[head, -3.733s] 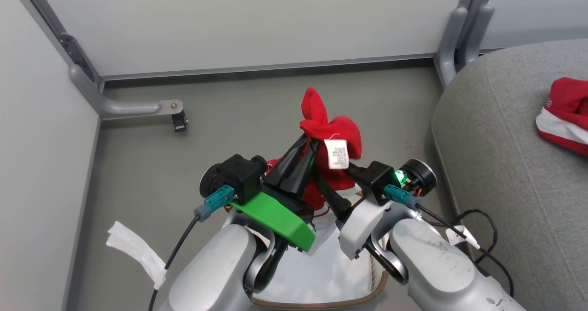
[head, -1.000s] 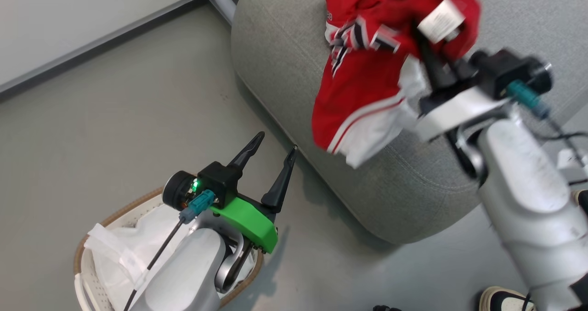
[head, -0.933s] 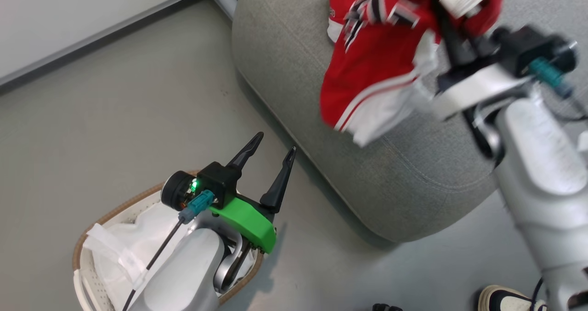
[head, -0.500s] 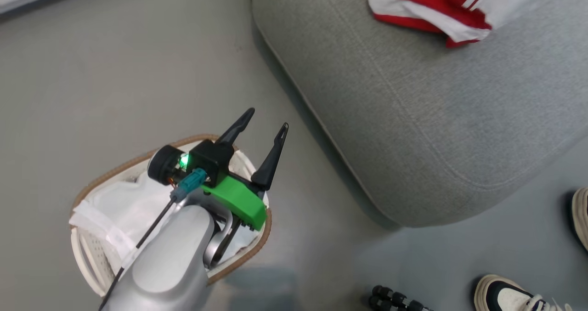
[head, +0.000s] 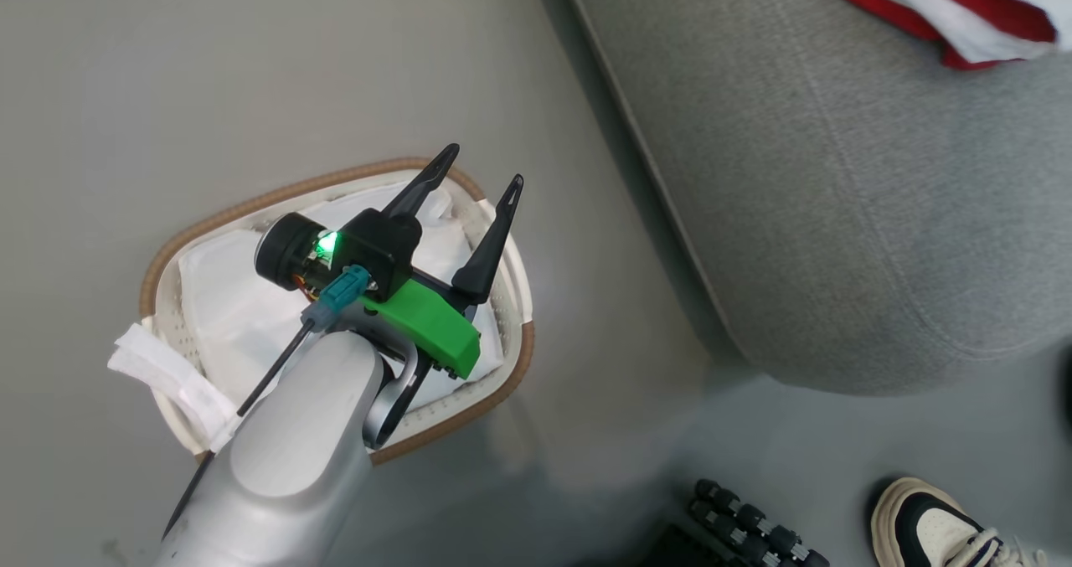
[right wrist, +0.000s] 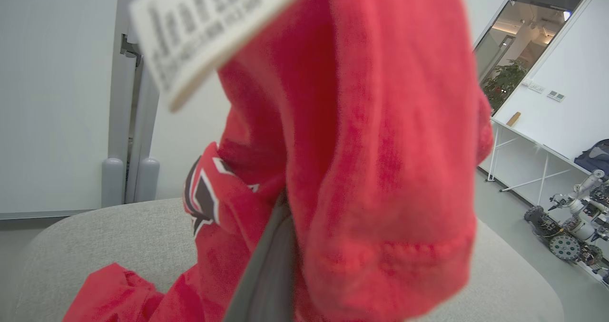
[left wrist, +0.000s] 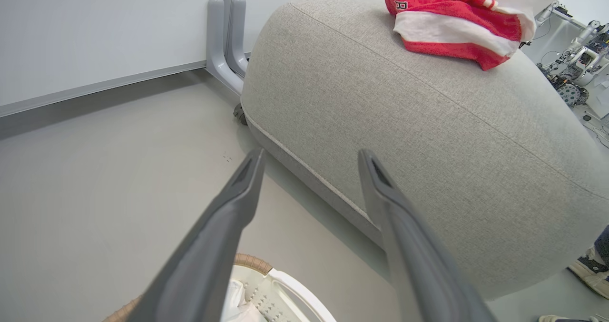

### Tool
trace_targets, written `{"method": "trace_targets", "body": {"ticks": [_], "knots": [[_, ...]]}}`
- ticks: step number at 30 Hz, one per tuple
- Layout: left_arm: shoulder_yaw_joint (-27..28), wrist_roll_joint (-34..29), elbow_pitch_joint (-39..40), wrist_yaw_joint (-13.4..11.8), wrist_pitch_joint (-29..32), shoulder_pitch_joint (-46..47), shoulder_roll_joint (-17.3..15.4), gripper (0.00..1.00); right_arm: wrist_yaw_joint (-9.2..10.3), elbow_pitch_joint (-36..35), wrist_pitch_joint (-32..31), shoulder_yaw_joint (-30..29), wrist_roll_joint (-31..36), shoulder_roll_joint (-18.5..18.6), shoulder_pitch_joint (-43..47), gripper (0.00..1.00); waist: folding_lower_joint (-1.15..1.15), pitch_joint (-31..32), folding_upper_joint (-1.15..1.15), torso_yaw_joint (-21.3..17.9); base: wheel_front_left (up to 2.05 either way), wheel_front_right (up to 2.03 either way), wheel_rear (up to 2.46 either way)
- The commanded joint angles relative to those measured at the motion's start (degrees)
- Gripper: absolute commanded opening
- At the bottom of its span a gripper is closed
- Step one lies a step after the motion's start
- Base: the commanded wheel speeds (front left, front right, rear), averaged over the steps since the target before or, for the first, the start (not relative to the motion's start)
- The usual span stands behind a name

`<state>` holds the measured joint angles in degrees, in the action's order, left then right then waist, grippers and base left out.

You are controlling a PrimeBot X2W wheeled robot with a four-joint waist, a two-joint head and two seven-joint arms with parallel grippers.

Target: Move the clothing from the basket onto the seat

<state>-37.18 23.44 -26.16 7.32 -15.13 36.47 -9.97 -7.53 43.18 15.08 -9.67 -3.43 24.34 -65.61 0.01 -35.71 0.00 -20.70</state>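
Left jaws wide over basket (head: 511,291) at 7 o'clock | right jaws clamped on red clothing (right wrist: 380,170) over seat (head: 837,215) | we see red-white garment (head: 963,23) lying on seat, 1 o'clock

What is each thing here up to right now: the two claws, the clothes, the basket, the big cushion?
basket, upright on the floor, no red clothing seen inside.
white sheet, crumpled in the basket.
seat, beside the basket, not touching it.
striped garment, lying crumpled on the seat.
tagged garment, bunched, held up above the seat.
left gripper, open and empty, above the basket.
right gripper, shut on the tagged garment.
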Motion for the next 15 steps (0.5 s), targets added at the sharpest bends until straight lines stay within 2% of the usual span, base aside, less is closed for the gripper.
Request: {"method": "trace_targets", "body": {"ticks": [1,5,6,7,8,15], "knots": [[0.1,-0.9,0.1,0.3,0.0,1.1,-0.4,1.00,0.08,0.8,0.1,-1.1,0.4,-0.4,1.4,0.00,-0.01,-3.2,0.00,2.9,0.00,0.00,0.00],[0.9,-1.0,0.0,0.3,0.0,1.2,0.1,1.00,0.08,1.8,0.1,-3.5,1.2,-1.6,3.8,0.00,-0.01,-3.9,0.00,3.8,0.00,0.00,0.00],[1.0,-1.1,0.0,0.3,0.0,1.2,0.2,1.00,0.08,1.9,0.1,-4.1,1.3,-2.0,4.6,0.20,-0.01,-3.9,0.00,4.0,0.00,0.00,0.00],[1.2,-1.2,0.0,0.3,0.0,1.2,0.4,1.00,0.08,1.8,0.1,-4.5,1.3,-2.3,5.3,0.45,-0.01,-3.9,0.00,4.2,0.00,0.00,0.00],[1.3,-1.2,-0.1,0.3,0.0,1.1,0.6,1.00,0.08,1.4,0.1,-4.9,1.3,-2.6,6.0,1.00,-0.01,-3.8,0.00,4.4,0.00,0.00,0.00],[3.4,-1.4,-0.8,0.2,0.0,-1.0,1.1,1.00,0.08,-1.3,0.1,-5.5,0.6,-4.9,13.0,1.00,-0.01,-0.9,0.00,4.9,0.00,0.00,0.00]]}}
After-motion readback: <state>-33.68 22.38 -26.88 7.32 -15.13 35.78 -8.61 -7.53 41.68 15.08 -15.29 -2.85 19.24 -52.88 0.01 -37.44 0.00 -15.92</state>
